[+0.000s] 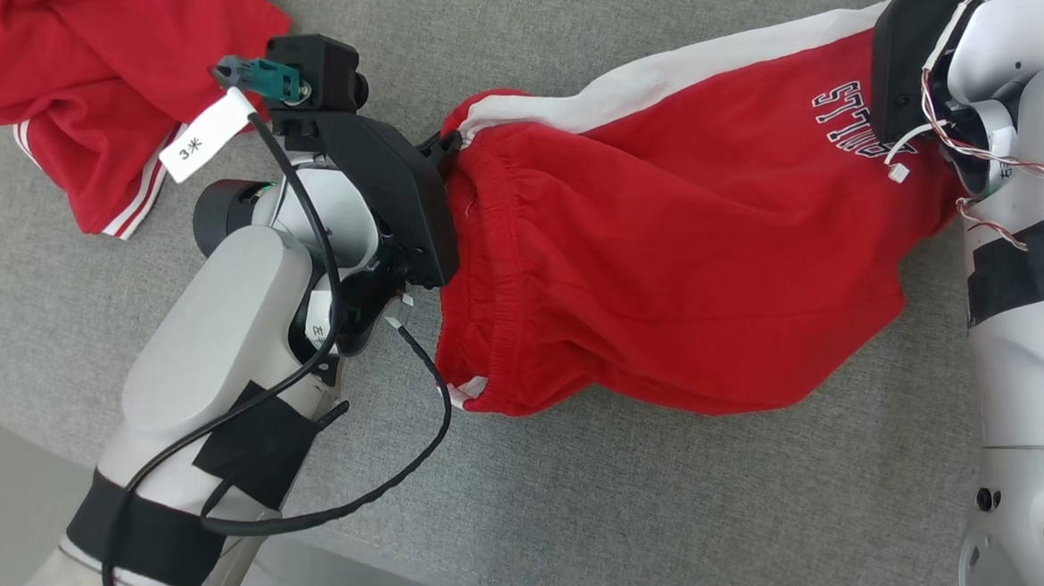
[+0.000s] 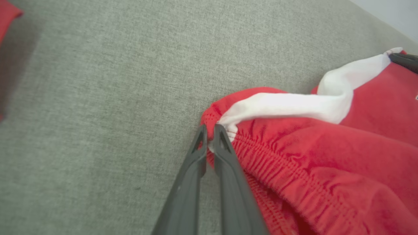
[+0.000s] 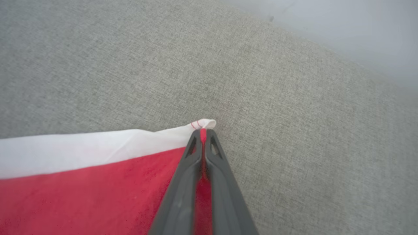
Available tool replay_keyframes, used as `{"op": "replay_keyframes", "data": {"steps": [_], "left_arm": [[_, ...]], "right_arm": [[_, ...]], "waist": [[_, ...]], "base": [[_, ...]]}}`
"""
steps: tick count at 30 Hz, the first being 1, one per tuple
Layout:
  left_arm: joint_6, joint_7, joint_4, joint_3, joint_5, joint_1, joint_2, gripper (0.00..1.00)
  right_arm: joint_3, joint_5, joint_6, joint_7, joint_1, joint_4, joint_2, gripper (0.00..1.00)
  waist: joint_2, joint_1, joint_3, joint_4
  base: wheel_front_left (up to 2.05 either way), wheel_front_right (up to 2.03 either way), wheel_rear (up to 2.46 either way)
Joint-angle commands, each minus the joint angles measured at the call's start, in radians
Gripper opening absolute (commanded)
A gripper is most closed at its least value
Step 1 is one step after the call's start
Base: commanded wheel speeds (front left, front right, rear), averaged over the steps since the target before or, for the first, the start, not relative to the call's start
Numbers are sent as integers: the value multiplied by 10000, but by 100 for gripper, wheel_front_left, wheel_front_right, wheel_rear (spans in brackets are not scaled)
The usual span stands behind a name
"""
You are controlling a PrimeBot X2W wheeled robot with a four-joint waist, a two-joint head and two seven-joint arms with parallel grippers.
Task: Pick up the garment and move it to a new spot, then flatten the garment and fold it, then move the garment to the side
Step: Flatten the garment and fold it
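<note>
The garment point(image 1: 667, 247) is a pair of red shorts with a white side stripe and white lettering, spread across the grey surface between my two arms. My left gripper point(image 2: 209, 133) is shut on the garment point(image 2: 310, 156) at the elastic waistband corner, where the white stripe starts. My right gripper point(image 3: 203, 134) is shut on the garment point(image 3: 81, 182) at its far hem corner, red cloth pinched between the fingers and the white edge curling over the tips. In the head view the left fingertips show at the waistband corner and the right wrist point(image 1: 909, 72) covers the right grip.
A second red garment with white-striped trim point(image 1: 95, 83) lies crumpled at the upper left. A loose black cable point(image 1: 406, 466) hangs from my left forearm over the grey fabric surface point(image 1: 653, 514). The surface edge runs along the lower left.
</note>
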Motion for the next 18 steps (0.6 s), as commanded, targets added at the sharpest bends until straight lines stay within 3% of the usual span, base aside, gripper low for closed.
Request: {"op": "replay_keyframes", "data": {"steps": [1, 10, 18], "left_arm": [[5, -111, 120, -16, -24, 12, 42, 0], [36, -1953, -8, 497, 133, -418, 70, 0], [96, -3549, 443, 799, 321, -1255, 88, 0]], "right_arm": [[-56, -57, -5, -214, -96, 53, -70, 0], [-479, 189, -5, -1849, -523, 117, -61, 0], [-213, 931, -5, -3637, -848, 517, -56, 0]], "waist": [[0, 0, -38, -31], [0, 0, -453, -433], [0, 0, -1017, -1272]], "base": [[0, 0, 0], [0, 0, 0], [0, 0, 0]]}}
